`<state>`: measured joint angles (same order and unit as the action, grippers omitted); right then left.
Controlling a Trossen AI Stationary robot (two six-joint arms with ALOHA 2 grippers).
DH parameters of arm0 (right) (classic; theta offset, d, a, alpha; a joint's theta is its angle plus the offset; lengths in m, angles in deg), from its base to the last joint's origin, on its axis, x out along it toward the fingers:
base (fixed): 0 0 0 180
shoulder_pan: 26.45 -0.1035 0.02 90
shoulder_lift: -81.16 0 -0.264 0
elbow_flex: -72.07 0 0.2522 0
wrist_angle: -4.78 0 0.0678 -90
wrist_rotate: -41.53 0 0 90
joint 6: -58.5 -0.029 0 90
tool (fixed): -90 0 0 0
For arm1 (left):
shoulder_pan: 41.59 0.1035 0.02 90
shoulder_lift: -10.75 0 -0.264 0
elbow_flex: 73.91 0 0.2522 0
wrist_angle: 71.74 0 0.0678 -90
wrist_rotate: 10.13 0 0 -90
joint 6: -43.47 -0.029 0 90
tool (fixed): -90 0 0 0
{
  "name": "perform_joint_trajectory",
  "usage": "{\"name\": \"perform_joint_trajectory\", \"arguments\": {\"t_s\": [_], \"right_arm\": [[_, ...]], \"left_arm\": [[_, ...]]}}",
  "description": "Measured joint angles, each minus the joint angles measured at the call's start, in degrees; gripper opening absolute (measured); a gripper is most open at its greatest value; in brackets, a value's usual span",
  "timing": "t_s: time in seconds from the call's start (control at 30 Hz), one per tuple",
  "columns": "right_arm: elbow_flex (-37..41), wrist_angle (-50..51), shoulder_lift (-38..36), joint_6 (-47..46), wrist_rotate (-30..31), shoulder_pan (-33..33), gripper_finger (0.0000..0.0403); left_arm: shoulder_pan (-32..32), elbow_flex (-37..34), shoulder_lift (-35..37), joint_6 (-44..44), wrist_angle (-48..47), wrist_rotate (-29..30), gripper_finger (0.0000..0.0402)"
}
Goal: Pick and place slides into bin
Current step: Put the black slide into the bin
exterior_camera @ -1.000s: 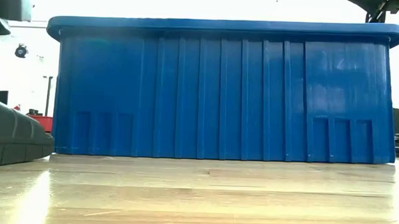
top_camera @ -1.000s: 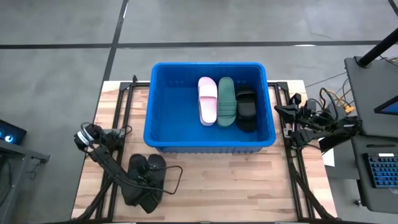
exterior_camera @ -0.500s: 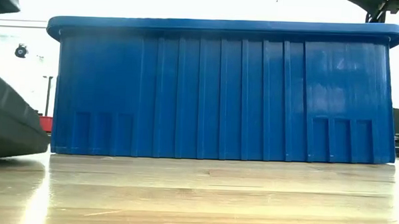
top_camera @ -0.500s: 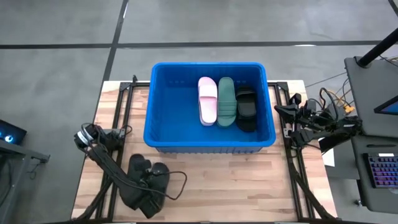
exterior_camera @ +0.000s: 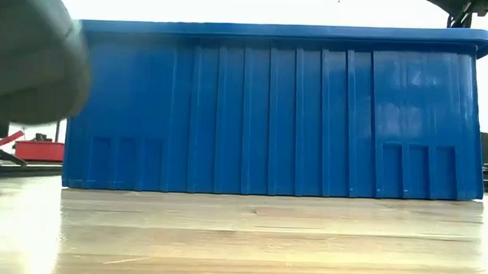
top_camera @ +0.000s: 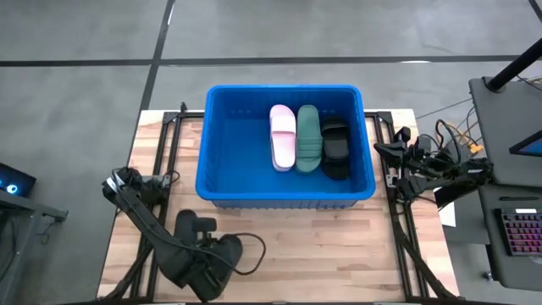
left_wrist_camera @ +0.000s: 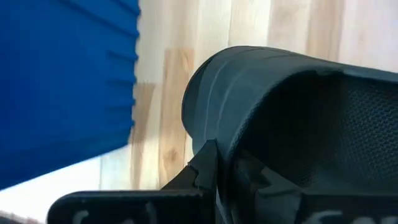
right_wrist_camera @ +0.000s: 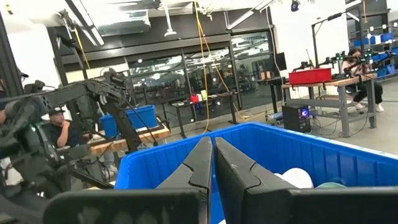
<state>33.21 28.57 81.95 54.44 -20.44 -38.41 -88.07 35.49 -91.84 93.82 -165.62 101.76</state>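
Inside the blue bin (top_camera: 286, 200) a pale pink slide (top_camera: 283, 135), a dark green slide (top_camera: 307, 137) and a black slide (top_camera: 335, 148) lie side by side. My left gripper (top_camera: 208, 251) hangs over the table's near left part, in front of the bin, shut on another black slide (left_wrist_camera: 267, 81). In the low view this slide (exterior_camera: 27, 56) shows up high at the left. My right gripper (right_wrist_camera: 212, 163) rests shut beside the bin's right wall, touching nothing. My left gripper pinches the black slide at the edge of its ribbed strap (left_wrist_camera: 208, 134) between its two fingers. Whether one finger sits under the strap, I cannot tell. The slide is lifted clear of the table.
The bin takes up the middle and far part of the wooden table (top_camera: 339, 246). Bare wood lies in front of it and to its right. A black cable (top_camera: 250, 250) loops beside the left gripper. Benches and a seated person (right_wrist_camera: 59, 130) show in the room beyond.
My left gripper has gone up and a little toward the table's right and near edges with the black slide. The slide lay on the table at the left of the low view and now hangs clear above it.
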Motion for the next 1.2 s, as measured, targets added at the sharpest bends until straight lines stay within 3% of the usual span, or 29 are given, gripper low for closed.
{"name": "perform_joint_trajectory", "arguments": {"t_s": [0.33, 0.77, 1.0, 1.2], "right_arm": [[0.0, -0.14, 0.0, -1.29, 0.02, 0.0, 0.0008], [0.0, -0.36, -0.01, -1.99, 0.02, 0.0, 0.0008], [0.0, -0.57, -0.02, -1.99, 0.02, 0.0, 0.0008], [0.0, -2.04, -0.02, -1.99, 0.02, 0.0, 0.0008]], "left_arm": [[1.27, 13.46, 0.32, -3.48, -7.64, 6.86, 0.0], [8.35, 28.34, 1.19, -16.4, -9.95, 20.36, 0.0], [15.08, 29.82, 5.55, -20.03, -9.9, 32.26, 0.0], [24.38, 28.29, 8.56, -25.32, -9.96, 34.84, 0.0]]}}
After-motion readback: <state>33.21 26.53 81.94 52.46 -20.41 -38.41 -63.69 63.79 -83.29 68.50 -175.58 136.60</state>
